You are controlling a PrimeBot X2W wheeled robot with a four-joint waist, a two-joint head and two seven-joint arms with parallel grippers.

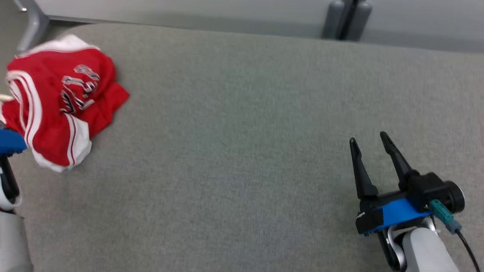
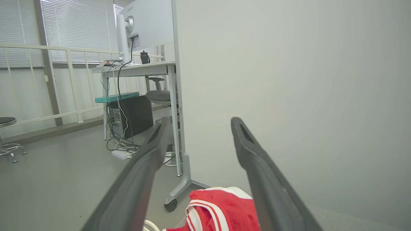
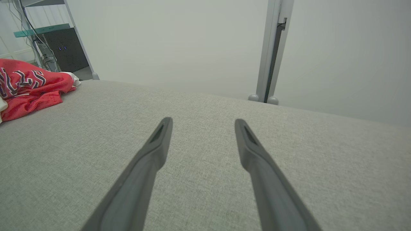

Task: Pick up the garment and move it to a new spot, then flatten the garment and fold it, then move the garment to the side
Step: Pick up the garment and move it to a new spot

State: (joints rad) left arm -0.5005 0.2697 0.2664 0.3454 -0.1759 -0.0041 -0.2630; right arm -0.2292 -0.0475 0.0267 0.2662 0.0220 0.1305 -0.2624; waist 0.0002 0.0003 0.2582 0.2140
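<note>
Crumpled red garment (image 1: 60,102) well left of the right fingers (image 1: 361,170)

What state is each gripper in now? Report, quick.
Left gripper: open, empty, near the crumpled red-and-white jersey.
Right gripper: open, empty, over the grey fabric surface.

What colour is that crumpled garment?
The garment is red with white striped trim and lettering; head view shows it best.
</note>
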